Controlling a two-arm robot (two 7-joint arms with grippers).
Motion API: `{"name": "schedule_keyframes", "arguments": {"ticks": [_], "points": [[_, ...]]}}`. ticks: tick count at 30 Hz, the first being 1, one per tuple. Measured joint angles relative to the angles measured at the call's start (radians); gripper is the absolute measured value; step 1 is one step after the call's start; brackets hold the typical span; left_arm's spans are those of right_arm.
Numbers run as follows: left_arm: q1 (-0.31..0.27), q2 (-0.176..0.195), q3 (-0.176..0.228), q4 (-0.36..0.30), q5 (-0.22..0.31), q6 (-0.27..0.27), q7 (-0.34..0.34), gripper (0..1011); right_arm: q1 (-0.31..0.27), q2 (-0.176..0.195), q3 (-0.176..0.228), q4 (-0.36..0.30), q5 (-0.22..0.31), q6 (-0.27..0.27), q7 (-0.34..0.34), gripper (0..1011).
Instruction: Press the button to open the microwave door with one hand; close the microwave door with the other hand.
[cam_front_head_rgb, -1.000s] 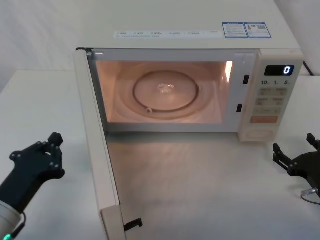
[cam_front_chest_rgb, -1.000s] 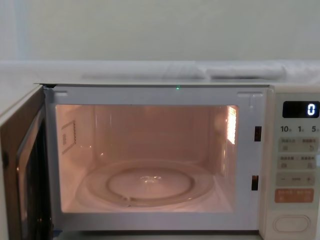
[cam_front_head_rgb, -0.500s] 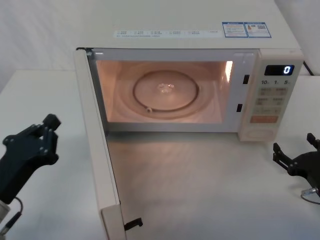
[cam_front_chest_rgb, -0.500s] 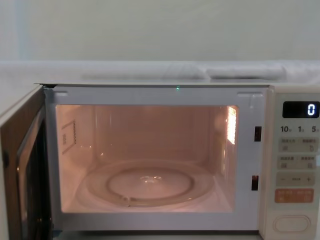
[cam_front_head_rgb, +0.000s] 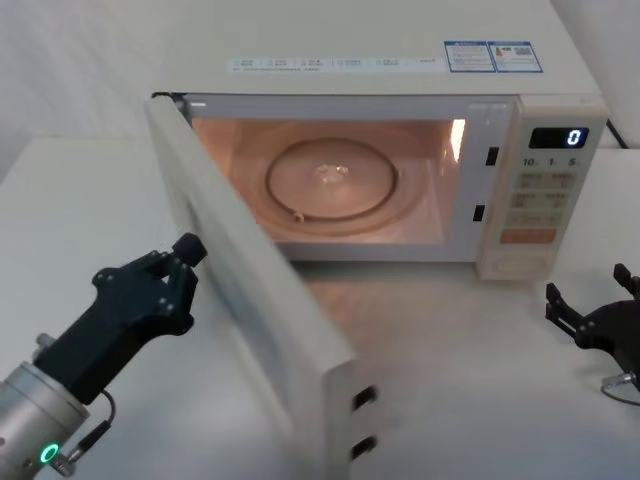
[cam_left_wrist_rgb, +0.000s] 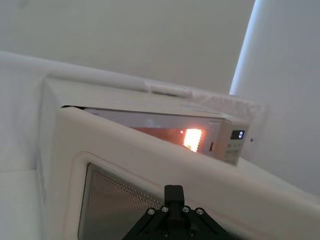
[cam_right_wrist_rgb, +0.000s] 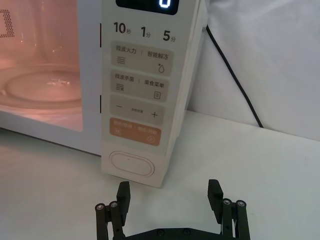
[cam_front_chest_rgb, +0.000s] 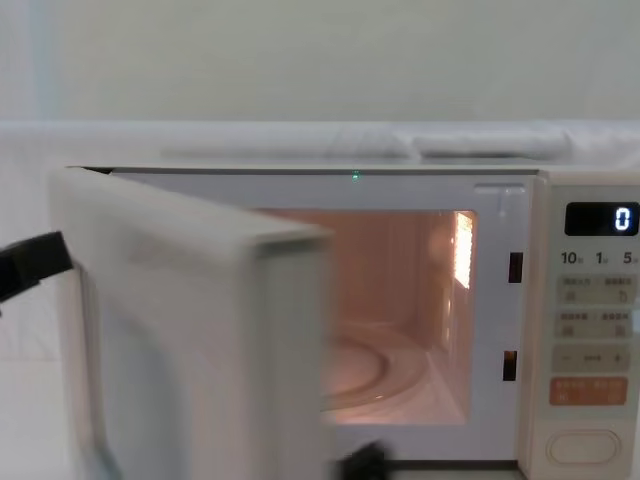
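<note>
Microwave (cam_front_head_rgb: 400, 70) sits at the back of the white table (cam_front_head_rgb: 480, 380), cavity lit, glass turntable (cam_front_head_rgb: 330, 180) visible inside, display (cam_front_head_rgb: 558, 139) reads 0. Microwave door (cam_front_head_rgb: 250, 290) is roughly half open, hinged on the left side, free edge with 2 latch hooks pointing toward the robot.

Left gripper (cam_front_head_rgb: 178, 268) is on the outer face of the door, fingertip touching or just short of the panel; can't tell which. In the left wrist view the gripper (cam_left_wrist_rgb: 173, 199) sits right against the door (cam_left_wrist_rgb: 150, 170) by its mesh window. Can't tell how far its fingers are apart; nothing held.

Right gripper (cam_front_head_rgb: 592, 318) is parked low on the table, right of the microwave, near the control panel. In the right wrist view its fingers (cam_right_wrist_rgb: 123, 192) are spread wide, holding nothing, facing the button (cam_right_wrist_rgb: 131, 164) at the bottom of the panel, apart from it.
</note>
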Motion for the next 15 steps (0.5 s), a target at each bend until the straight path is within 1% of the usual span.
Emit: {"name": "schedule_keyframes", "arguments": {"ticks": [3, 7, 12, 15], "points": [[-0.011, 0.011, 0.018, 0.005, 0.001, 0.003, 0.003, 0, 0.0, 0.0, 0.0, 0.0, 0.0, 0.0, 0.0, 1002], [-0.023, 0.014, 0.029, 0.013, 0.004, 0.002, 0.014, 0, 0.0, 0.0, 0.0, 0.0, 0.0, 0.0, 0.0, 1002], [-0.058, 0.016, 0.057, 0.039, 0.026, -0.009, 0.042, 0, 0.0, 0.0, 0.0, 0.0, 0.0, 0.0, 0.0, 1002], [-0.087, 0.021, 0.08, 0.06, 0.043, -0.01, 0.055, 0, 0.0, 0.0, 0.0, 0.0, 0.0, 0.0, 0.0, 1002]]}}
